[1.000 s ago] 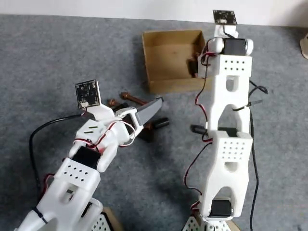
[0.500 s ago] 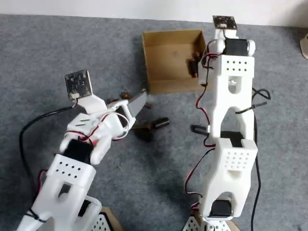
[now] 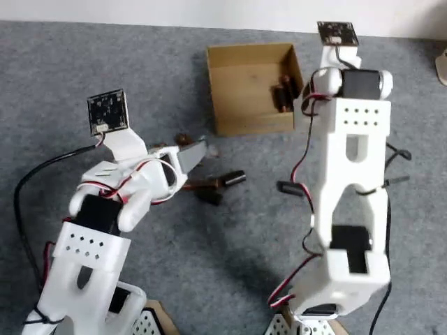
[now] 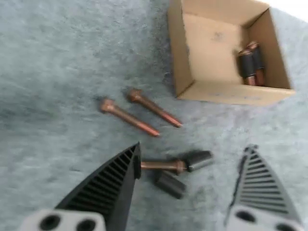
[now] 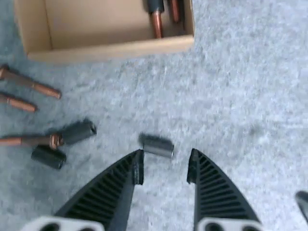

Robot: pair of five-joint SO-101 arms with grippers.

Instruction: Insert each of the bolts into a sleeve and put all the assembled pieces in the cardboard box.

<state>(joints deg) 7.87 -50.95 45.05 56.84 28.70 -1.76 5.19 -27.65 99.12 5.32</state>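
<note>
**Both jaws open above loose bolts and sleeves on grey felt**

The table is covered in grey felt with a short, matted nap. Two arms of white plastic rise from its near edge, each built of boxy links pierced with rows of small round holes and trailing red and black wires. The left arm leans toward the middle of the table. The right arm stretches straight toward the far edge.

The cardboard box sits close to the far edge. It is plain brown, open-topped and thin-walled. Inside it the assembled pieces lie against the wall nearest the right arm; they are dark cylinders with copper ends showing.

The left jaws are dark ribbed wedges tapering to points. They are spread wide and hold nothing, above the parts lying in front of the box. The right jaws have the same ribbed make. They stand apart by a narrower gap, also empty, and the lone sleeve, a short matte black cylinder, lies just beyond their tips.

On the felt in front of the box, the first bolt and the second bolt lie side by side. Both are copper-coloured, with slim round shanks and broader heads. Nearer the left arm, the third bolt lies with its head against the end of the butted sleeve. The stubby sleeve lies just beside them, black and tube-shaped.
</note>
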